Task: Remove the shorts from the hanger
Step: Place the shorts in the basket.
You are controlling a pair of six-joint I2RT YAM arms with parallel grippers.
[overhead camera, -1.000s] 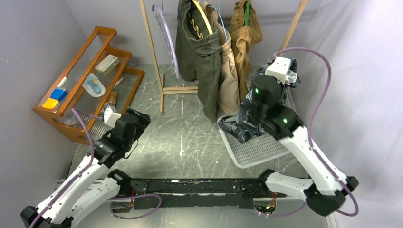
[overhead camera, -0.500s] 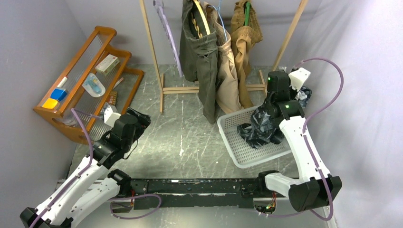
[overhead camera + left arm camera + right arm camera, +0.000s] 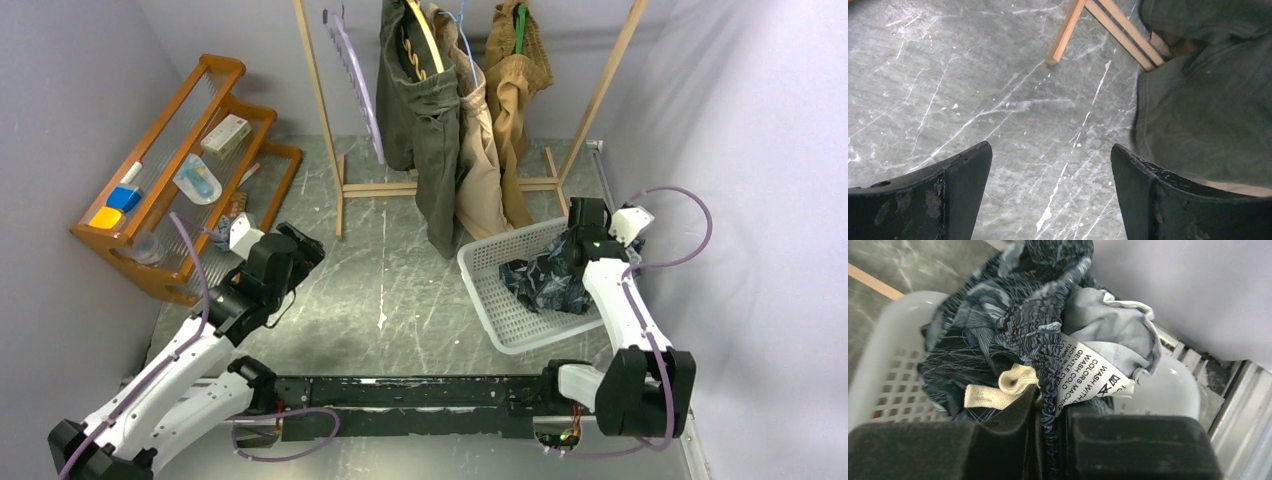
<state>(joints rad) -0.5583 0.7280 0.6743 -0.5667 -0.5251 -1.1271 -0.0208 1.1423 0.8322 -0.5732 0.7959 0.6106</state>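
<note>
One navy pair [image 3: 545, 283] — bunched inside basket's [image 3: 512, 325] right edge

The right arm, raised above the white basket [image 3: 520, 322] one second earlier, now folds down toward the basket's far right corner. The right pincer [image 3: 568, 248] sits low at the basket rim instead of high over its middle. The navy printed shorts [image 3: 545, 282], previously draped at length from the raised pincer, now lie bunched inside the basket. The arm's lilac cable loop hangs lower. The left arm stays almost still, keeping the left pincer [image 3: 300, 250] about where it was.
</note>
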